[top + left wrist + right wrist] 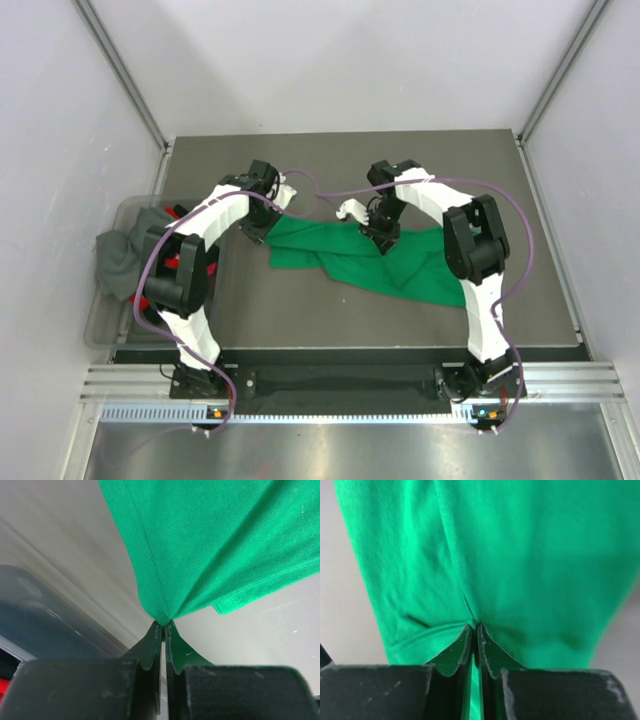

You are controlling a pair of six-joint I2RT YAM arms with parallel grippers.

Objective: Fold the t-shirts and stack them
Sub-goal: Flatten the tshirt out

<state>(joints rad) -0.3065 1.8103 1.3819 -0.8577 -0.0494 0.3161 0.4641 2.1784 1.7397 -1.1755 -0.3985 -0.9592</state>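
Your left gripper (163, 626) pinches a corner of the green t-shirt (400, 262); your right gripper (475, 628) pinches a fold in its middle.

Dark grey tabletop (300, 320), plain white enclosure walls (350, 60), aluminium corner posts (121, 70), slotted metal rail (130, 383) along near edge

A clear plastic bin (103, 325) sits at the left side of the dark table (330, 318). White walls (340, 60) stand around.

Lab test cell, white panel walls (350, 60), aluminium rails (570, 380)
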